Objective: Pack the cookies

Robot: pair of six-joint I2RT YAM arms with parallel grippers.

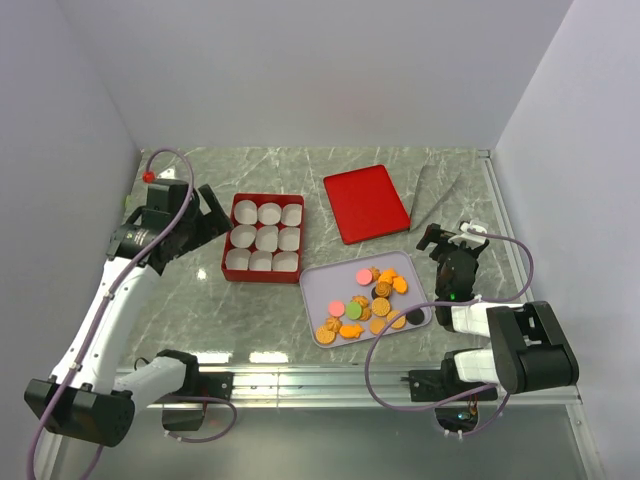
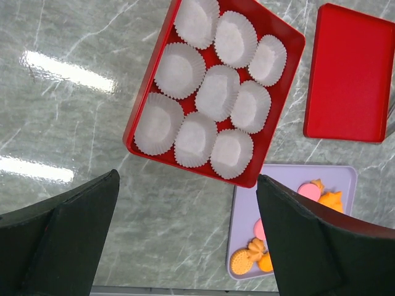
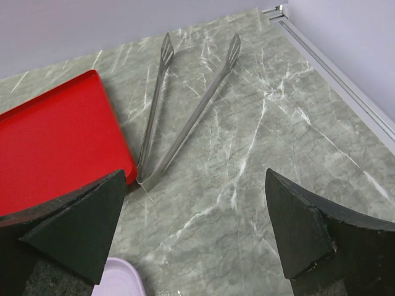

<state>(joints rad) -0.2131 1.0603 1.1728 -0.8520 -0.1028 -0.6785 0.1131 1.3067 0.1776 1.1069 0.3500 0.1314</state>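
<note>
Top view: the cookies [image 1: 365, 303] lie heaped on a lilac tray [image 1: 325, 282], centre-front of the desk [image 1: 200, 300]. None are in the red box [image 1: 260, 277] just left of it, w/ nine white paper cups [image 1: 268, 213]. A red lid [image 1: 366, 203] and metal tongs [image 1: 418, 195] sit further back. The left gripper [image 1: 215, 212] hangs beside the box, the right gripper [image 1: 450, 238] right of the tray.

Left wrist view: gripper spread wide, nothing btwn the fingers. Box below, tray corner at lower right.

Right wrist view: gripper spread, empty, facing the tongs, whose hinge end lies just beside the lid's corner.

Risks, as I judge:
- The tongs lie flat and thin, so a pinch may skid or shove the lid.
- Overlapping cookies may lift in pairs or flick off.
- The light cups may tip.
</note>
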